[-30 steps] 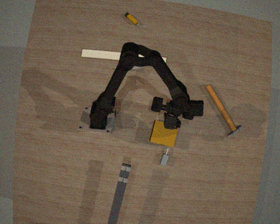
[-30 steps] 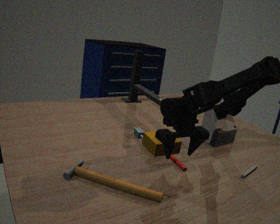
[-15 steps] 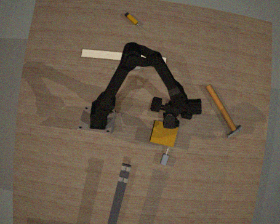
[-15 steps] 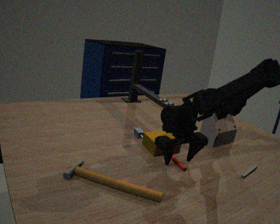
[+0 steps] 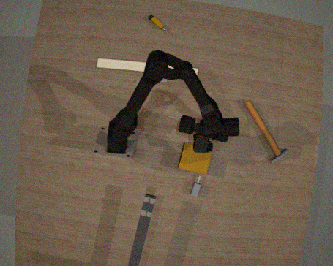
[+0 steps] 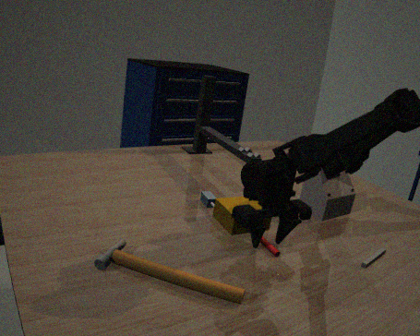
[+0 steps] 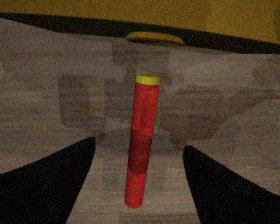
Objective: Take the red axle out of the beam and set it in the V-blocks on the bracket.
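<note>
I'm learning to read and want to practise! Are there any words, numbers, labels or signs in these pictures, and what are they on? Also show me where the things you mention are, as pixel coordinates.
None: I can't find any words, numbers, brands or signs to read.
The yellow block (image 5: 195,159) (image 6: 225,219) (image 7: 92,11), hammer (image 5: 264,128) (image 6: 175,277) and blue drawers (image 6: 140,106) show no writing.
The screwdriver (image 5: 157,23) is too small to tell.
</note>
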Tool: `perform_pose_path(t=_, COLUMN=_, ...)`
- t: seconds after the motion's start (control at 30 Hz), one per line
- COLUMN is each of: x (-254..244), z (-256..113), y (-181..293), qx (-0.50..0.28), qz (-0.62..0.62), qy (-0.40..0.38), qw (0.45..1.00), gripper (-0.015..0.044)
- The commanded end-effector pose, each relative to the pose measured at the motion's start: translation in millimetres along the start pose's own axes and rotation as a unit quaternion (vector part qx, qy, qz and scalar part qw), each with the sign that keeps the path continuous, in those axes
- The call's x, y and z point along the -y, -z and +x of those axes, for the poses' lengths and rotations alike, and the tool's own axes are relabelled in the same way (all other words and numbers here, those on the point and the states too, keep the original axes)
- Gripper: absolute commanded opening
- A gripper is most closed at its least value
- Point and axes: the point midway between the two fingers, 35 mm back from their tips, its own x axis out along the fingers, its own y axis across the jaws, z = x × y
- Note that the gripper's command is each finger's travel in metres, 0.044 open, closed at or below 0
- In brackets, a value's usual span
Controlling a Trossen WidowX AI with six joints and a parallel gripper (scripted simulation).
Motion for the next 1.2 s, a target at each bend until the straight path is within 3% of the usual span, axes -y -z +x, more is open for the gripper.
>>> perform_pose_path(t=0.0, x=0, z=0, y=0, qx=0.0, qz=0.0, qy=0.0, qw=1.0, gripper=0.0204)
perform_pose_path(t=0.2, x=0, z=0, y=0, qx=0.0, qz=0.0, qy=0.0, qw=1.0, gripper=0.0046)
perform_pose_path(t=0.43, x=0, z=0, y=0, qx=0.0, qz=0.0, qy=0.0, qw=1.0, gripper=0.0)
perform_pose_path(t=0.67, x=-4, z=-15, y=-1, qx=0.003, qz=0.0, qy=-0.001, qw=1.0, gripper=0.0)
perform_pose_path(t=1.17, x=-11, z=-111, y=-8, qx=0.008, qz=0.006, qy=-0.001, qw=1.0, gripper=0.0)
